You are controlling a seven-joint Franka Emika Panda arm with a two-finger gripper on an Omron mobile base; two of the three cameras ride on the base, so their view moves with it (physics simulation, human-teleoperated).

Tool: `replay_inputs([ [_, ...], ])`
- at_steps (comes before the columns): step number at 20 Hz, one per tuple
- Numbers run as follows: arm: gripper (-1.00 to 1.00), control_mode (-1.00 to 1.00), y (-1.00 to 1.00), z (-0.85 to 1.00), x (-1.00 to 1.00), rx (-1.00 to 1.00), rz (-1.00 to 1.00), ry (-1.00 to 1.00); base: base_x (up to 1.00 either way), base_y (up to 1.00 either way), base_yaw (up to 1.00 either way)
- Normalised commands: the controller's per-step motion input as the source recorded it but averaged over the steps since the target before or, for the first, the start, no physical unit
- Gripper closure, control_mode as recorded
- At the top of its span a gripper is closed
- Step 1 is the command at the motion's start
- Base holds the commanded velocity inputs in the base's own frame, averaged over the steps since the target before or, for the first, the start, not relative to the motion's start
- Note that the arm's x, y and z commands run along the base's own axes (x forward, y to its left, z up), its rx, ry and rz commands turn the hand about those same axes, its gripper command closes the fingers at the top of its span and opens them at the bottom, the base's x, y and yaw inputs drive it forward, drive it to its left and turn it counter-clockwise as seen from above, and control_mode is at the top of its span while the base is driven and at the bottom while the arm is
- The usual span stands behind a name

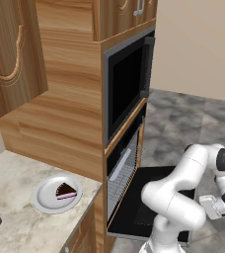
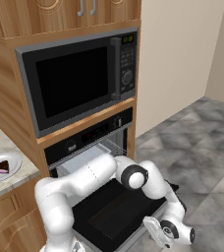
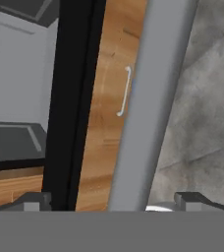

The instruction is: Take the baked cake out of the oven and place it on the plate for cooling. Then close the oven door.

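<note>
The baked cake [image 1: 65, 190], a small dark wedge with a pink layer, lies on the round pale plate [image 1: 45, 197] on the counter, left of the oven [image 2: 94, 133]. The cake [image 2: 1, 167] and the plate [image 2: 6, 173] also show at the left edge of the right base view. The oven door [image 2: 109, 211] hangs dropped open and flat. My gripper [image 3: 114, 202] is open at the door's front edge, low near the floor [image 2: 151, 230]. The door's silver bar handle [image 3: 148, 98] runs between my two fingertips [image 3: 33, 202], which do not touch it.
A black microwave [image 2: 79, 81] sits above the oven in the wooden cabinet column. A grey tray [image 2: 84, 156] rests inside the oven. A wooden drawer front with a small white handle [image 3: 125, 91] lies under the oven. Grey tiled floor [image 2: 202, 147] stretches off to the right.
</note>
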Motion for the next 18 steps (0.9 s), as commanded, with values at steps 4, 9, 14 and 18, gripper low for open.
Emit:
replay_inputs([
  [4,-1.0,-1.0,0.0,-0.3,0.0,0.06,0.0,0.04,0.0,0.0,0.0],
  [9,-1.0,-1.0,0.0,-0.28,0.01,0.08,0.0,0.04,0.0,0.0,0.0],
  [14,-1.0,-1.0,0.0,-0.28,0.03,0.09,0.0,0.04,0.0,0.0,0.0],
  [18,-1.0,-1.0,0.11,-0.15,0.0,0.11,0.0,0.03,0.0,0.0,0.0],
])
